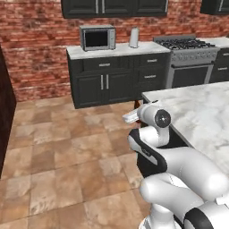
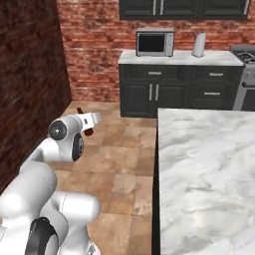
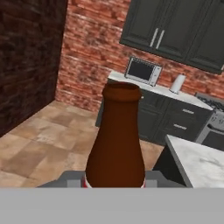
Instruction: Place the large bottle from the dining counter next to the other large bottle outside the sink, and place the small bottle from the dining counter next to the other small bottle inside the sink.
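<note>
Already the gripper (image 3: 114,181) is clamped on a brown bottle (image 3: 116,140), neck pointing up; no sink visible.

Kitchen layout around the dining counter

The dining counter (image 2: 204,174) stands right of the arm; behind it, against the wall, a microwave (image 2: 155,43) sits on the cabinets (image 2: 179,89), left of the stove (image 1: 190,62).

One bottle (image 3: 115,140), one microwave (image 1: 97,38)
</note>
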